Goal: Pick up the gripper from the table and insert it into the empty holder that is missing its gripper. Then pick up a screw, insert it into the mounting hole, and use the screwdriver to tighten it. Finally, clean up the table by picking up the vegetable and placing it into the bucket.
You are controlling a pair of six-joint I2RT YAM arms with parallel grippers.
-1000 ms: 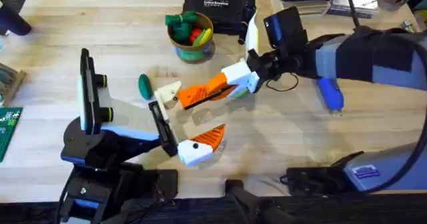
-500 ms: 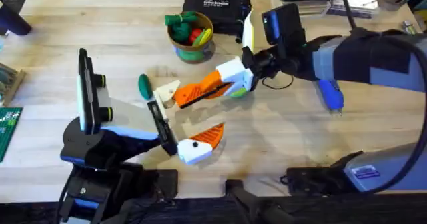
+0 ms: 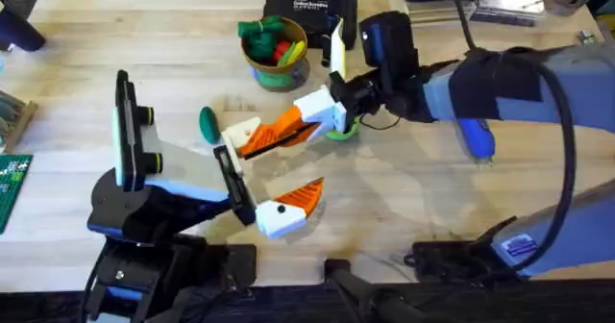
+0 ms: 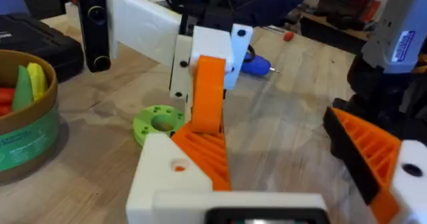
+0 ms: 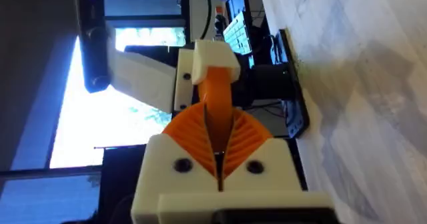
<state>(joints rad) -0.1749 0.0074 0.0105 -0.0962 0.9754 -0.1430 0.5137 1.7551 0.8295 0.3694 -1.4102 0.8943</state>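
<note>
Right gripper [image 3: 306, 121] has swung left with its wedge, now closer to the holder [image 3: 242, 131].
Its fingers pinch the orange gripper [image 3: 276, 131] flat between them; the wedge tip touches the white holder on the left arm. Left gripper [image 3: 259, 174] stands wide, holding nothing. Screwdriver [image 3: 477, 136] lies on the table [image 3: 86, 44]; the bucket [image 3: 277, 62] is behind.

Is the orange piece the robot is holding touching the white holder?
Touching. The right wrist view shows the orange gripper running from the right gripper into the holder.
</note>
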